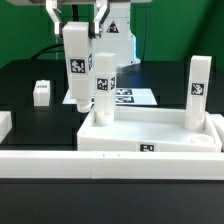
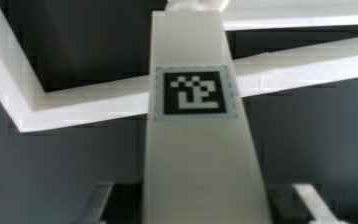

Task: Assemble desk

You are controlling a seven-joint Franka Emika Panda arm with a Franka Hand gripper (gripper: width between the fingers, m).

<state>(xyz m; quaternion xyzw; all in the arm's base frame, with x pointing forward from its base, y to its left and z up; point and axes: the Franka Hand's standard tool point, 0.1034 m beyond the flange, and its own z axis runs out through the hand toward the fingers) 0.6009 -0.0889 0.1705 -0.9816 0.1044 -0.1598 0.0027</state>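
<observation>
I find jaws part-closed on an upright leg [image 1: 75, 48], frame centre-left, evidently lining it over the slab's [image 1: 165, 135] socket.

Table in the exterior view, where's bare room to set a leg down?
Bare: table between block and rail; slab floor between its two standing legs. Crowded: around the tool's held leg and the standing leg beside it.
</observation>
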